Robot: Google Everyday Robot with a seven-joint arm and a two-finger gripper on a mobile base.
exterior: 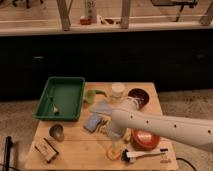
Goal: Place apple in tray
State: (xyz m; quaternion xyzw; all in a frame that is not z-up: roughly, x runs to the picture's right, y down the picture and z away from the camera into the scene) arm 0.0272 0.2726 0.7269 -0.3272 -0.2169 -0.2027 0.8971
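Arm (pixel 165 127) comes in from the right edge of the frame, white tube running left across the lower middle of the wooden surface (pixel 85 145). Gripper (pixel 113 136) sits at its left end, low over the centre of the surface, mostly hidden behind the arm's own wrist.

Apple (pixel 114 153) is on the surface at lower centre, just below the gripper and just left of the black-headed brush (pixel 145 154). Whether the gripper touches it: can't tell.

Tray (pixel 60 98) is at centre left, on the upper left corner of the surface, well apart from the apple. A small utensil-like item (pixel 54 105) lies inside it near the front wall.

Other stuff on the surface:
- orange-brown bowl (pixel 145 139) at lower right, partly behind the arm, just beside the apple's right
- dark red bowl (pixel 138 96) at upper right
- white cup (pixel 118 92) at top centre, green item (pixel 94 95) just left of it
- blue sponge-like block (pixel 93 122) at centre, just left of the gripper
- small metal cup (pixel 56 132) at lower left, below the tray
- small box (pixel 45 149) near the lower left corner
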